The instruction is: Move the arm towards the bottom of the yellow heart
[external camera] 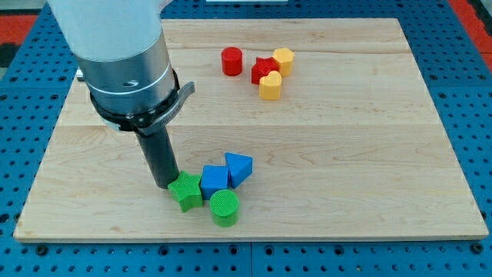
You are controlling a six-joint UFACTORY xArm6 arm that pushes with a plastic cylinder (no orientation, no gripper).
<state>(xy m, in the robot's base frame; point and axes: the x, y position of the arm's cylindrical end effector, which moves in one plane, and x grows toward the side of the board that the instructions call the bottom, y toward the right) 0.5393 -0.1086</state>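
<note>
Green cylinder [224, 208] lies nearest; my tip [165, 185], seemingly touching the green star [186, 191], has no claw; yellow heart [270, 86] sits far toward upper right

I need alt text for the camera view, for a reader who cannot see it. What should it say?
My tip rests at the left edge of a green star, far from the yellow heart near the view's top. Beside the star sit a blue cube, a blue triangular block and a green cylinder; by the heart, a red cylinder, a red star and a yellow hexagon.
</note>
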